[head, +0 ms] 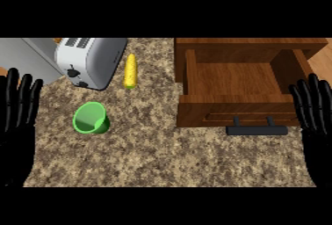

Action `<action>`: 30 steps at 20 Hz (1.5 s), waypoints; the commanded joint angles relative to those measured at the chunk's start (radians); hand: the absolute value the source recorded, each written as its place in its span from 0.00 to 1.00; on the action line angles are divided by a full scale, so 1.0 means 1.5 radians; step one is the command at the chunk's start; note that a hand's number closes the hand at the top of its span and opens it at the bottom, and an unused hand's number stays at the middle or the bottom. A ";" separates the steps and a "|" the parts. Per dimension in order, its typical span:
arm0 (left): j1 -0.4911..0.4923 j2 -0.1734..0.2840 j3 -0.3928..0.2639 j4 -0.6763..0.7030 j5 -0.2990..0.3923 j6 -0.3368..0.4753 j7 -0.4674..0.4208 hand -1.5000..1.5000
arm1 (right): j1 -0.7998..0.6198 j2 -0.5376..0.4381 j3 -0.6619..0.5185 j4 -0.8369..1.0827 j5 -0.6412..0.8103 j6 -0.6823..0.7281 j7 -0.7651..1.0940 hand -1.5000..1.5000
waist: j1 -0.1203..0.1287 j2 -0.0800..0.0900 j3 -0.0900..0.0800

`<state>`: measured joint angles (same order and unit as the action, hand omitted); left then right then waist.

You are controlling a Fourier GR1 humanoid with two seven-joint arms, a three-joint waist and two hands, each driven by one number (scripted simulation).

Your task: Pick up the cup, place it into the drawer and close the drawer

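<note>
Green cup (91, 118), yellow corn (131, 70), brown wooden drawer (235, 90), speckled tan counter (162, 154).

Green cup (91, 117) stands upright on the counter (162, 154), left of the open drawer (236, 85).

Speckled brown granite counter (168, 162) fills most of the view, silver toaster (91, 59) at its far-left corner with a grey surface (26, 57) beside it.
</note>
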<state>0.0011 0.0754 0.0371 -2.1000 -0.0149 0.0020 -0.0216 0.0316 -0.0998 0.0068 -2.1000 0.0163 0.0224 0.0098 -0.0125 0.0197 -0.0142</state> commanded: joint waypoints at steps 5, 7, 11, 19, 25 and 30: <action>-0.064 -0.049 -0.027 0.099 -0.155 0.169 -0.016 0.00 | 0.007 0.013 0.010 0.018 -0.022 0.024 -0.048 0.00 | 0.002 -0.012 0.010; -0.101 -0.049 -0.030 0.139 -0.047 0.253 0.031 0.00 | -0.033 0.009 0.015 0.020 -0.084 0.045 0.043 0.00 | -0.003 -0.010 0.009; -0.133 -0.050 -0.013 0.205 -0.030 0.261 0.009 0.00 | -0.030 0.005 -0.001 0.016 -0.107 0.058 0.040 0.00 | 0.005 -0.012 0.009; -0.209 -0.050 -0.057 0.234 -0.044 0.335 0.044 0.00 | -0.023 0.033 0.030 -0.027 -0.066 0.026 0.077 0.00 | 0.006 -0.014 0.010; -0.156 -0.050 -0.059 0.264 -0.004 0.334 -0.039 0.00 | -0.036 0.041 0.024 0.051 -0.056 0.037 0.028 0.00 | 0.007 -0.013 0.009; -0.199 -0.049 -0.015 0.308 -0.002 0.319 -0.028 0.00 | -0.093 0.050 0.033 0.058 -0.032 0.007 0.060 0.00 | 0.008 -0.013 0.009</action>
<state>-0.2673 0.0044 -0.0127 -1.6823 -0.0289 0.4773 -0.0573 -0.0791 -0.0542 0.0200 -2.0677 -0.0896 0.0606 0.1305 -0.0017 -0.0004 -0.0001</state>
